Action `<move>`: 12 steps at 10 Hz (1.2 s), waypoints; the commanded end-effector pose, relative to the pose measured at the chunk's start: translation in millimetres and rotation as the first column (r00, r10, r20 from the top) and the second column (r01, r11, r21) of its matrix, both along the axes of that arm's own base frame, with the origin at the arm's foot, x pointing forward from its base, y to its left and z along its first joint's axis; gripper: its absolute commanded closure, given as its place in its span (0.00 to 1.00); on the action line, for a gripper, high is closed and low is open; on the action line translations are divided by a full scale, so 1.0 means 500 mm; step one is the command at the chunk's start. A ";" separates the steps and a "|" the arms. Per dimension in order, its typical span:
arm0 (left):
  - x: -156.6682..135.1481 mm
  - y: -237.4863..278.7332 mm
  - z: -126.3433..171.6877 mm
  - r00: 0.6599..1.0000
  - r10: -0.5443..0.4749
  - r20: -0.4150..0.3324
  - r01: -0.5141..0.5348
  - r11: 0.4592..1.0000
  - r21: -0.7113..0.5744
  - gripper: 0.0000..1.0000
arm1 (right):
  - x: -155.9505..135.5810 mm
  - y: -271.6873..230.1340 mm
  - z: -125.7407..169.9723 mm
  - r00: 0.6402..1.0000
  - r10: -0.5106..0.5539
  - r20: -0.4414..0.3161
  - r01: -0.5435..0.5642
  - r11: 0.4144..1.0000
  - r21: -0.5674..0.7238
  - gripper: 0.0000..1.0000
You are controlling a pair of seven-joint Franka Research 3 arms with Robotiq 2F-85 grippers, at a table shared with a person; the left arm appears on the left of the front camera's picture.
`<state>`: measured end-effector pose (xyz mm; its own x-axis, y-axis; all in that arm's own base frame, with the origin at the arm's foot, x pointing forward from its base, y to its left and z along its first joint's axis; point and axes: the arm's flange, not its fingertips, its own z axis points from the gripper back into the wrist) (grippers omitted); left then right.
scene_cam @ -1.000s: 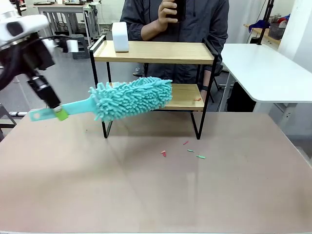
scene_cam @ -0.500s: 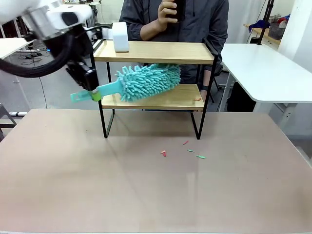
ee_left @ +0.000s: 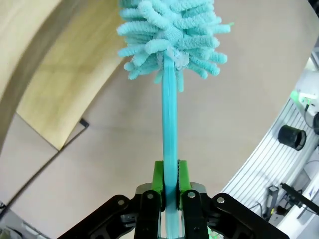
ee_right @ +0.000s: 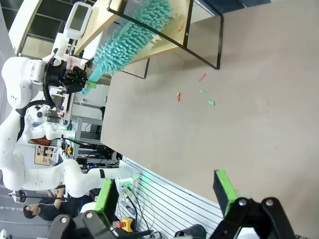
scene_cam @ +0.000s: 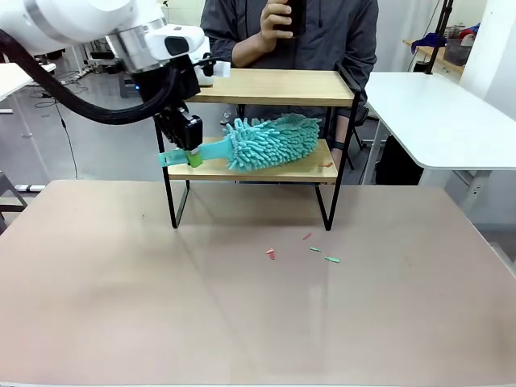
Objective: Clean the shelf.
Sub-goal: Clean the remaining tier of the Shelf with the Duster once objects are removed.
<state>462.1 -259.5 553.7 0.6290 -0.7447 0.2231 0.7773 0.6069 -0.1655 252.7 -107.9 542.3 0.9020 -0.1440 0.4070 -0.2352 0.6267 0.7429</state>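
The shelf [scene_cam: 274, 85], two light boards in a black frame, stands at the table's far side. A teal fluffy duster [scene_cam: 274, 141] lies with its head on the lower board, between the two boards. My left gripper [scene_cam: 192, 153] is shut on the duster's flat handle at the shelf's left end. In the left wrist view the green pads [ee_left: 158, 179] clamp the handle [ee_left: 170, 129], and the duster head [ee_left: 172, 35] points toward the wooden board [ee_left: 65, 84]. My right gripper [ee_right: 167, 196] stands open above the table, far from the shelf [ee_right: 164, 48] and duster [ee_right: 132, 37].
Small red and green scraps [scene_cam: 270, 253] [scene_cam: 331, 260] lie on the brown table in front of the shelf, and one red scrap [scene_cam: 326, 164] on the lower board. A person stands behind the shelf, a hand [scene_cam: 278, 16] raised. A white table [scene_cam: 435, 113] stands at right.
My left arm has swung right with the duster, bringing its head from in front of the shelf in over the lower board.
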 end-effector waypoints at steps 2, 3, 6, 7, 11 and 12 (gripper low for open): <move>0.017 -0.026 0.007 0.999 -0.016 0.033 0.015 1.000 0.013 0.87 | 0.004 0.001 0.003 0.999 0.012 0.029 -0.013 1.000 0.017 0.00; 0.018 -0.035 0.004 0.998 -0.052 0.034 0.052 0.999 0.004 0.87 | 0.004 0.001 0.003 0.999 0.012 0.029 -0.013 1.000 0.017 0.00; 0.025 -0.051 -0.003 0.983 -0.183 -0.006 0.183 0.981 0.063 0.87 | 0.004 0.001 0.003 0.999 0.012 0.029 -0.013 1.000 0.017 0.00; 0.023 -0.051 -0.005 0.975 -0.221 -0.022 0.222 0.970 0.097 0.87 | 0.004 0.001 0.003 0.999 0.012 0.029 -0.013 1.000 0.017 0.00; -0.035 0.023 0.015 0.960 -0.275 -0.047 0.279 0.946 0.164 0.87 | 0.004 0.001 0.003 0.999 0.012 0.029 -0.013 1.000 0.017 0.00; -0.068 0.050 0.013 0.955 -0.290 -0.057 0.295 0.935 0.194 0.87 | 0.004 0.001 0.003 0.999 0.012 0.029 -0.013 1.000 0.017 0.00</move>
